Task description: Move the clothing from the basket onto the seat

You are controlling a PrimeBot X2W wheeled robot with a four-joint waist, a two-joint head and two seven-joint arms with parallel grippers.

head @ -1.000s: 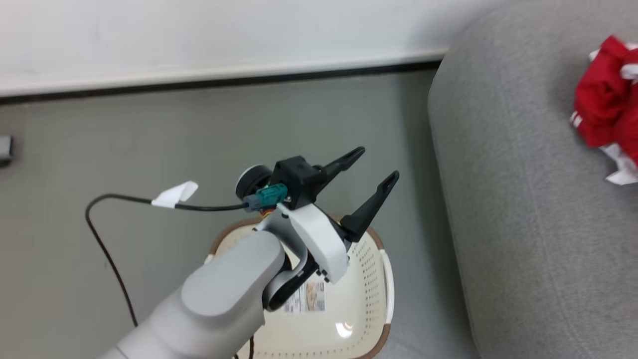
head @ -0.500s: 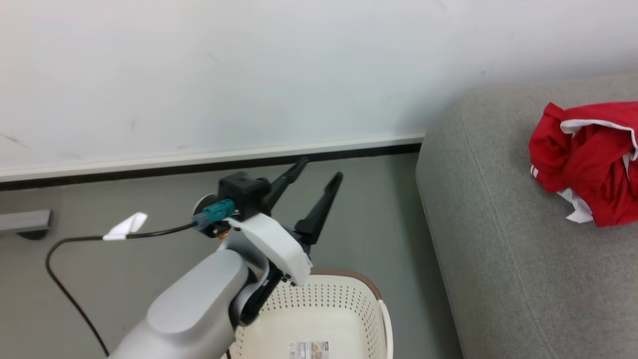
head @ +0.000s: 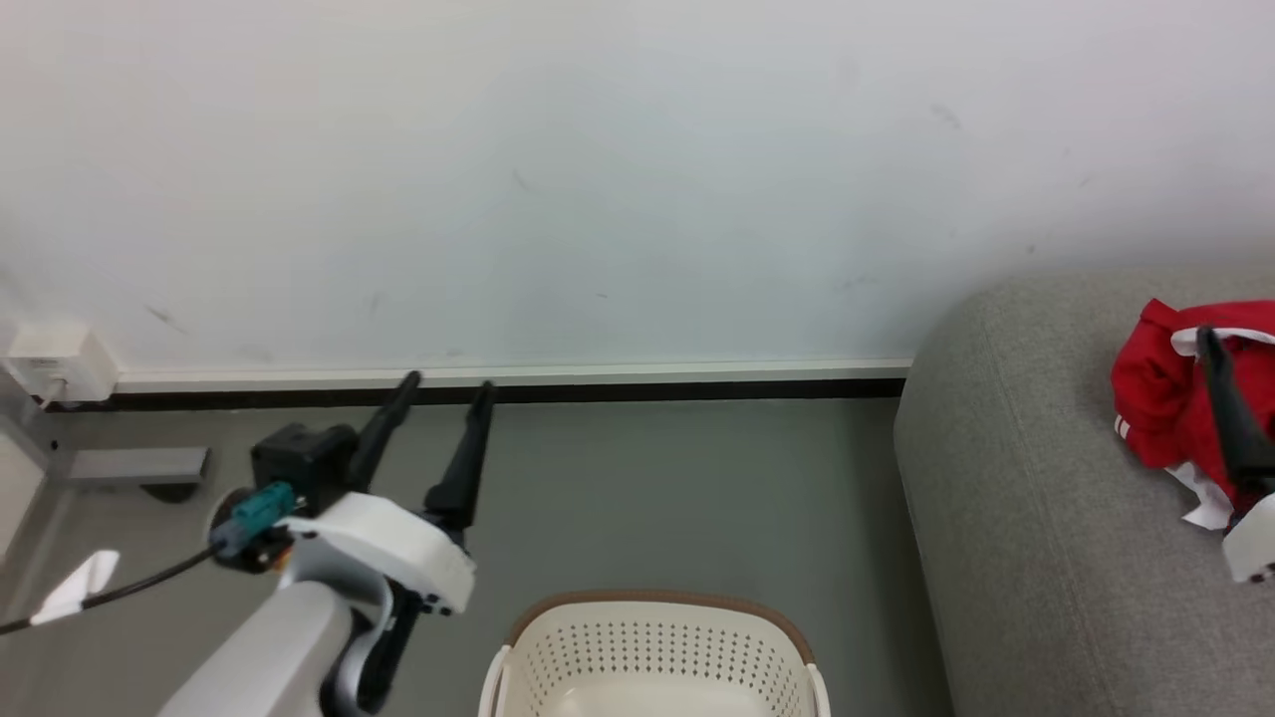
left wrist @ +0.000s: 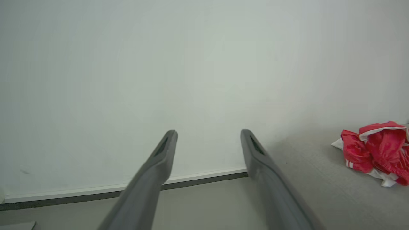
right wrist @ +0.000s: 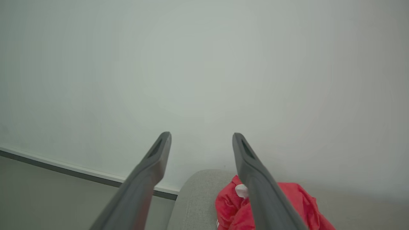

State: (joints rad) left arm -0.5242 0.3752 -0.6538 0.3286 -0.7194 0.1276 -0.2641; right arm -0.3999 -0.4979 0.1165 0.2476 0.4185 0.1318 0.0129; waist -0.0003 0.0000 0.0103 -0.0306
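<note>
The red clothing (head: 1155, 398) with white trim lies bunched on the grey seat (head: 996, 498) at the right; it also shows in the left wrist view (left wrist: 374, 150) and the right wrist view (right wrist: 297, 198). The cream basket (head: 657, 600) with a brown rim sits on the floor at the bottom centre; the part of its inside in view holds nothing. My left gripper (head: 447, 384) is open and raised over the floor, left of the basket, with nothing between its fingers (left wrist: 208, 132). My right gripper (right wrist: 201, 135) is open above the seat (right wrist: 191, 191), with one of its fingers (head: 1225, 408) in front of the clothing.
A white wall with a dark baseboard (head: 647, 391) runs behind the grey floor. At the far left are a wall box (head: 55, 358), a grey floor piece (head: 139, 463), and my left arm's black cable with a white tag (head: 80, 588).
The camera has tilted up, showing more wall. My left gripper, earlier over the basket, is now left of it. A right gripper finger has come into view at the clothing.
</note>
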